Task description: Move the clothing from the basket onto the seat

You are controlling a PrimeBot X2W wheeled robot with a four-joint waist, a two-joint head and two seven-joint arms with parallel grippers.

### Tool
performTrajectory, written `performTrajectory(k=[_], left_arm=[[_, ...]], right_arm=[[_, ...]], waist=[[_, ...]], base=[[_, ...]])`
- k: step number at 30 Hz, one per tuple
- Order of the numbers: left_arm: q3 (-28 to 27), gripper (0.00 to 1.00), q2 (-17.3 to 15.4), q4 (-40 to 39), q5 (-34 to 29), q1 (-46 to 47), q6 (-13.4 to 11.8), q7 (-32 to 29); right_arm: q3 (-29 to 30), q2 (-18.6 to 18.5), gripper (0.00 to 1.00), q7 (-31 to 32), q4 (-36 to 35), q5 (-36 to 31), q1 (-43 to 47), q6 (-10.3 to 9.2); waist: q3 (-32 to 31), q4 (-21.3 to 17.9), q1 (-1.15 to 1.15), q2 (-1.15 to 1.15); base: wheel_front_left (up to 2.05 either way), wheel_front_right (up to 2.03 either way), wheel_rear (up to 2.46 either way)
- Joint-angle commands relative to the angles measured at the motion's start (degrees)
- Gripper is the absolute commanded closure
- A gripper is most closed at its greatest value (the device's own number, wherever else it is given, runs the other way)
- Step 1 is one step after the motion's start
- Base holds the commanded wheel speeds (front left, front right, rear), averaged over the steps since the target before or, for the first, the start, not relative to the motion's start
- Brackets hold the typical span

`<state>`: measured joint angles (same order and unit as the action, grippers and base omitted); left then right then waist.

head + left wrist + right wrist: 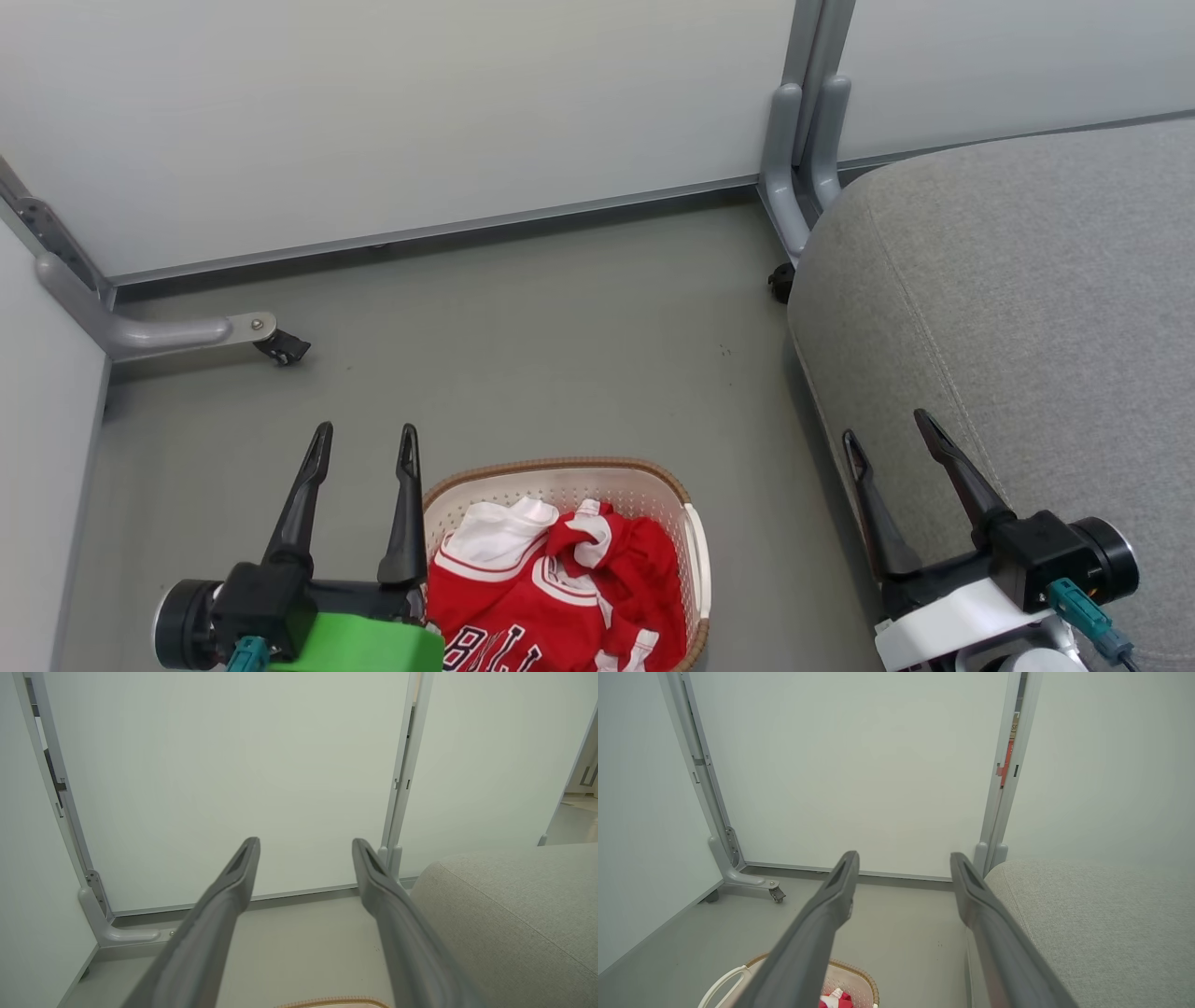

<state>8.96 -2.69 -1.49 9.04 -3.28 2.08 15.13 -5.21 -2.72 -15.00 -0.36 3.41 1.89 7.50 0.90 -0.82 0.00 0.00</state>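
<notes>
While two tools (pixel 366 429) (pixel 884 424) gape, one basket (pixel 560 464) holds clothing (pixel 551 583).

A: Bright and even from the head; diffuse, with a flatly lit floor (pixel 560 317).
B: Soft-shadowed only along the foot of the seat (pixel 1008 308) and under the wall panels' (pixel 373 112) bottom rail.
A: Sharp there, too, with saturated, unclipped red in the clothing (pixel 560 597).
B: Paler from the wrists, faintly green, most washed out on the left.
A: Bowed at the edges as well: note the curving panel post (pixel 58 793) in the left wrist view.
B: Blurred close to the lens, along the fingers (pixel 210 933) of the left claw (pixel 306 842); same softness low on the right claw (pixel 904 856). Crisp again farther off, on the seat's weave.
</notes>
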Motion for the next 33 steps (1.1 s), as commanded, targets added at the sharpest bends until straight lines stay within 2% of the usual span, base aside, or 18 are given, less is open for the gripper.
performTrajectory(k=[1, 10, 14, 23, 33], left_arm=[[-0.16, 0.0, -0.36, -0.01, -0.32, -0.87, 0.0, 0.04], [0.83, 0.0, -0.35, 2.04, -3.47, -1.0, -0.1, 0.04], [1.59, 0.0, -0.34, 3.94, -4.21, 0.15, -0.36, 0.04], [5.46, 0.0, -0.45, 12.62, -7.35, 8.15, 2.52, 0.03], [13.88, 0.0, -4.11, 27.91, -12.76, 23.34, 4.81, 0.03]], right_arm=[[0.0, -0.3, 0.0, -0.28, -0.25, -0.37, 0.85, -0.01], [0.06, -0.29, 0.0, -0.28, -0.24, -0.19, 0.49, -0.02], [0.33, -0.29, 0.0, -0.28, -0.45, -0.43, -0.22, -0.02], [1.57, -0.27, 0.0, -0.25, -1.59, -0.65, -5.29, -0.02], [2.98, -0.25, 0.0, -0.22, -2.69, 1.09, -12.53, -0.02]], waist=[[-0.01, 0.02, 0.0, 0.0], [0.95, -0.27, 0.0, 0.0], [3.22, -0.51, 0.0, 0.0], [14.22, -0.59, 0.0, 0.0], [27.69, -2.06, 0.0, 0.0]], base=[[0.0, 0.0, 0.0], [0.0, 0.0, 0.0], [0.0, 0.0, 0.0], [0.0, 0.0, 0.0], [0.0, 0.0, 0.0]])
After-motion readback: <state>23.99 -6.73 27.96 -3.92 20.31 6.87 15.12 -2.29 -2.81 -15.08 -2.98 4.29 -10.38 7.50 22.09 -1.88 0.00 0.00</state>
